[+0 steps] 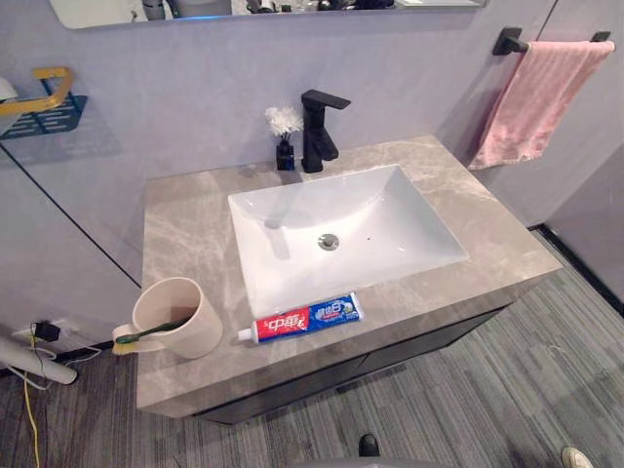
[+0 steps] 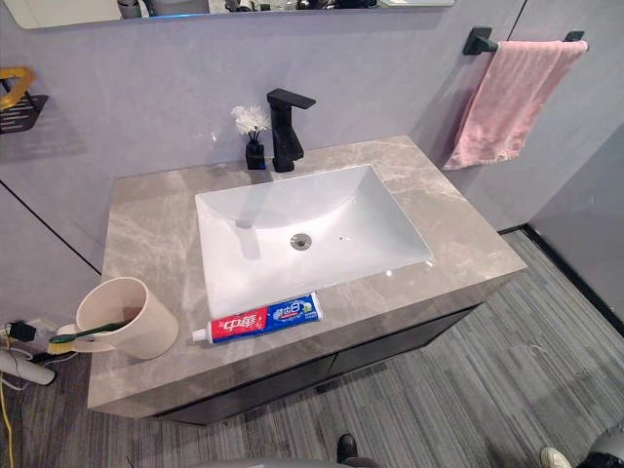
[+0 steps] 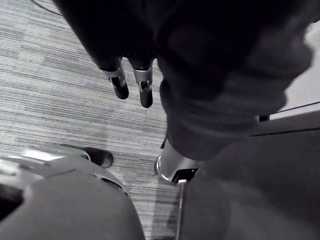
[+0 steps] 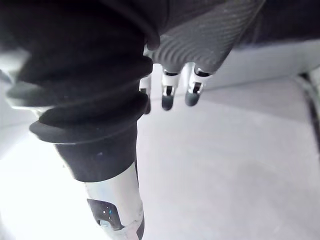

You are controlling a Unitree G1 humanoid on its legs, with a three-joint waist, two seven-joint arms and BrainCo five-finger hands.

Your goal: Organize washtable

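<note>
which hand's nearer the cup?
Left, probably: the cup lies at the counter's left front corner. The left hand hangs open over the floor; the right hand hangs open too, neither near it.

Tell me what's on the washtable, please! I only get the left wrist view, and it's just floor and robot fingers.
Observer: A beige cup sits at the front left corner of the counter, with a green toothbrush poking out of it.
Operator: Is there toothpaste?
Observer: Yes, a toothpaste tube lies flat between the white sink and the front edge.
Operator: Is my other robot hand holding something?
Observer: No, the right robot hand hangs open and empty.
</note>
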